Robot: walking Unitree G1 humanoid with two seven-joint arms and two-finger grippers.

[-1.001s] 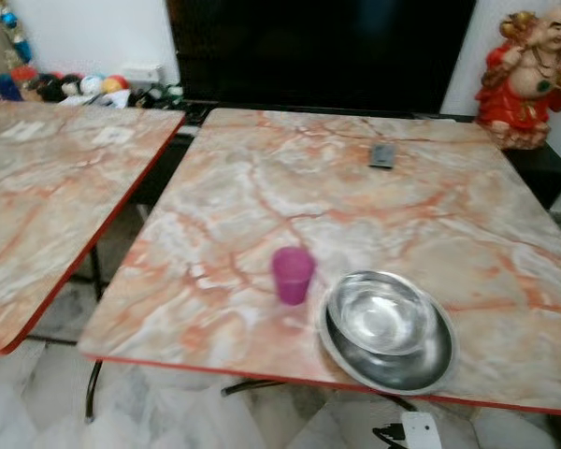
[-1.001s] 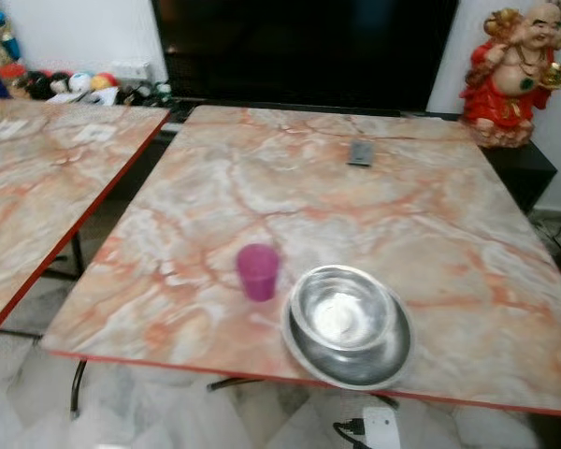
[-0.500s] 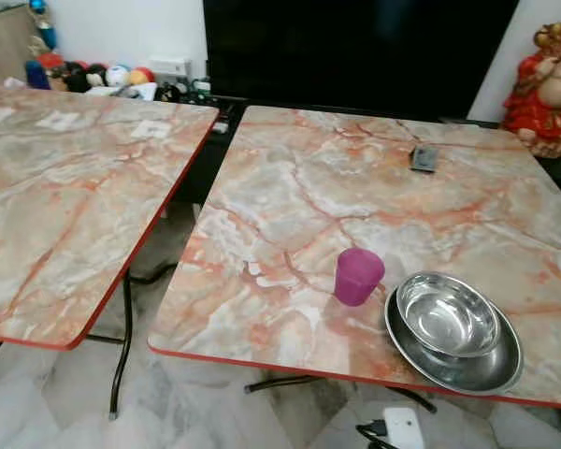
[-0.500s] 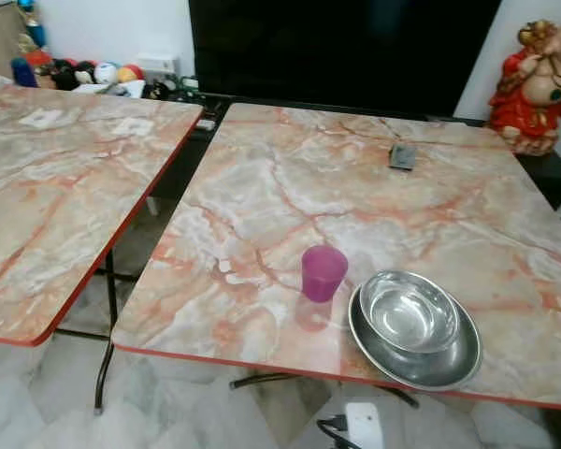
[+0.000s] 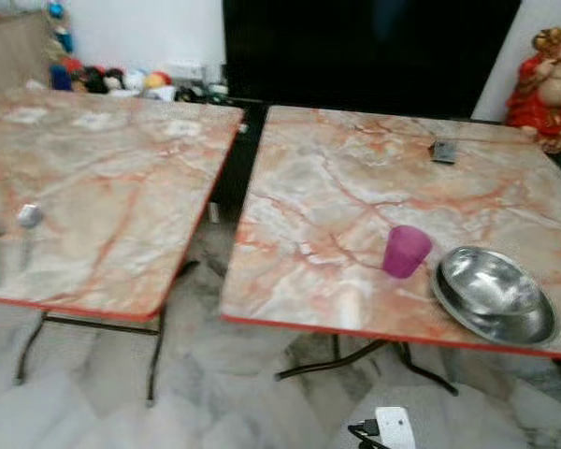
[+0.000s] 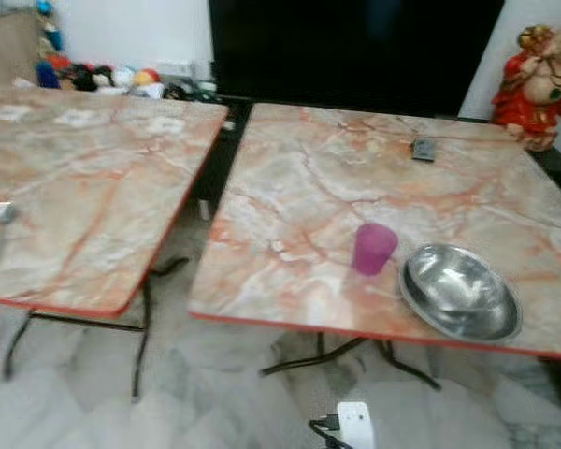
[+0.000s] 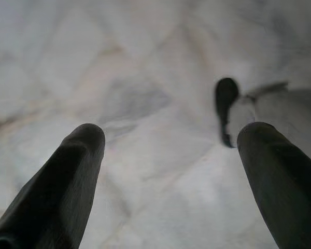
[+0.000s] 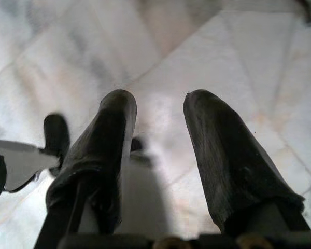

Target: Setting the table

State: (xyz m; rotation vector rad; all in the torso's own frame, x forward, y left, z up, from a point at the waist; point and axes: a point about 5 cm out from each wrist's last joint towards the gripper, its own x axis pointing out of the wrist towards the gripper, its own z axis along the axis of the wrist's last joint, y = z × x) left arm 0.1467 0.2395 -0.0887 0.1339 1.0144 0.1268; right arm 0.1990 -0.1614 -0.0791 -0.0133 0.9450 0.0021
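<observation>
- Marble-patterned right-hand table with a red edge (image 5: 327, 196): it carries a translucent purple plastic cup (image 5: 406, 251) near its front edge, with a shiny steel bowl (image 5: 486, 281) just beside it, nested in a wider shallow steel plate (image 5: 505, 323).
- One place looks part-laid: cup, bowl and plate are down. No cutlery can be made out beside them.
- Matching marble-patterned left-hand table (image 5: 122, 187): a small silvery round object (image 5: 29, 216) lies near its front left; too blurred to identify. A few pale patches at its far end, unclear.
- Small dark flat object (image 5: 443, 151) lies toward the right table's far edge, well apart from the setting.
- Left gripper (image 7: 171, 155): hangs over pale marble floor tiles (image 7: 145, 62), fingers spread wide, holding nothing.
- Right gripper (image 8: 158, 155): also points at the floor, fingers slightly parted, nothing between them.
- Judgement: the task is underway, not finished. Any further pieces are yet to be fetched, and the silvery object is a likely candidate.
</observation>
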